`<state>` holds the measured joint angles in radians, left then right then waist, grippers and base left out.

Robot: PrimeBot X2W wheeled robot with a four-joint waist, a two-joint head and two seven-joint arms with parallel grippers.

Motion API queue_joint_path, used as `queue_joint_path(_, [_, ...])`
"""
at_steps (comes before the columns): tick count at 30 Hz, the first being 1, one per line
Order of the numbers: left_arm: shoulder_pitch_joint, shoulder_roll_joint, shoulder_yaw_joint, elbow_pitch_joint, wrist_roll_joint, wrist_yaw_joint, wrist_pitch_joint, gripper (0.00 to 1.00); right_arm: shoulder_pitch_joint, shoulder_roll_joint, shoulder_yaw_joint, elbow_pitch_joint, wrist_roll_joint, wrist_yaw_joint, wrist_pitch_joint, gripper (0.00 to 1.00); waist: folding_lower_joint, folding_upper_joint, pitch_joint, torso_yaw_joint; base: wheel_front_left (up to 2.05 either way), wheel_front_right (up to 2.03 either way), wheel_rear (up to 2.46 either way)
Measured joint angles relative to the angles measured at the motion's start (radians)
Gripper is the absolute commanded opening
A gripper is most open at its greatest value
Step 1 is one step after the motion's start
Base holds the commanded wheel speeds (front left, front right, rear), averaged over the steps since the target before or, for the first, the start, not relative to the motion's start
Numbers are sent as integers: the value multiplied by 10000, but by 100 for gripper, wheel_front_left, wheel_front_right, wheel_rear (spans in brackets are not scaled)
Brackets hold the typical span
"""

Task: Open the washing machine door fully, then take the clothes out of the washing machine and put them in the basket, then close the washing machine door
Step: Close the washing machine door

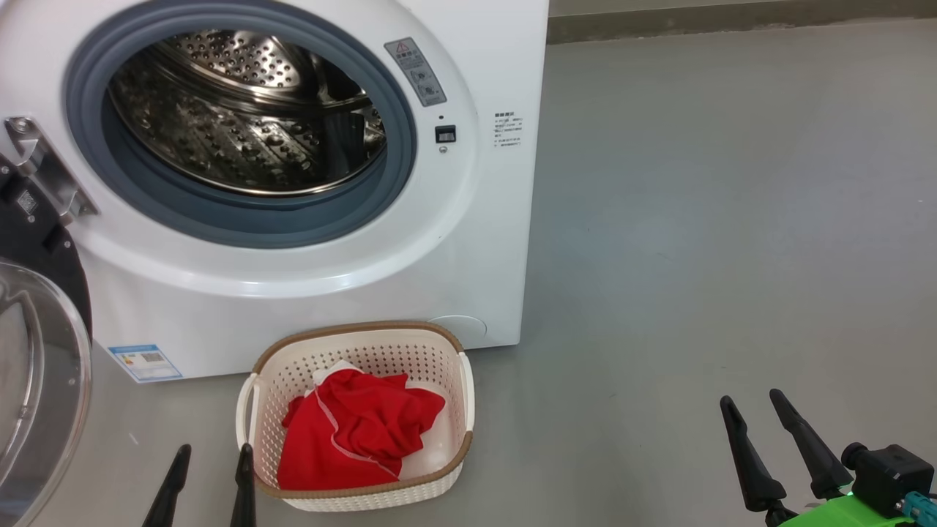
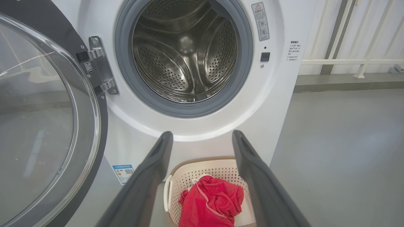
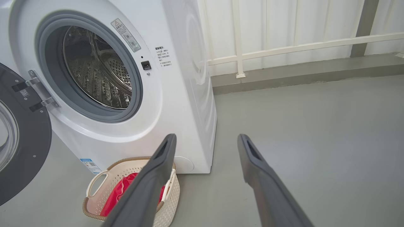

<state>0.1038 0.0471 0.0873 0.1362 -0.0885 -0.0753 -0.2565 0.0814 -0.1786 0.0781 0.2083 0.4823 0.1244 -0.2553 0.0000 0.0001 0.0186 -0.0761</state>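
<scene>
The white washing machine (image 1: 468,241) (image 2: 277,94) (image 3: 176,104) stands with its door (image 1: 36,366) (image 2: 41,119) (image 3: 19,138) swung wide to the left, and nothing shows in its steel drum (image 1: 249,110) (image 2: 186,53). Red clothes (image 1: 359,428) (image 2: 211,201) (image 3: 118,194) lie in the cream basket (image 1: 439,355) (image 2: 221,165) (image 3: 132,165) on the floor before the machine. My left gripper (image 1: 212,454) (image 2: 202,135) hangs open just left of the basket, holding nothing. Well right of the basket, my right gripper (image 1: 750,402) (image 3: 206,138) is open and holds nothing.
Grey floor (image 1: 732,219) stretches to the right of the machine. A low kerb and white railing (image 3: 300,47) run along the back wall. The open door takes up the space at the left.
</scene>
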Motion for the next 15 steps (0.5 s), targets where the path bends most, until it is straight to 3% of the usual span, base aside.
queue_joint_path(9, [-2,-2,-67,109,-460,4,0,100,-1,-12,190,0,0,0,0,100,0,0,-4,344,0,0,0])
queue_joint_path(15, [-1,-2,-249,198,-656,326,0,100,-18,-86,468,23,0,0,0,100,0,-1,15,933,0,0,0])
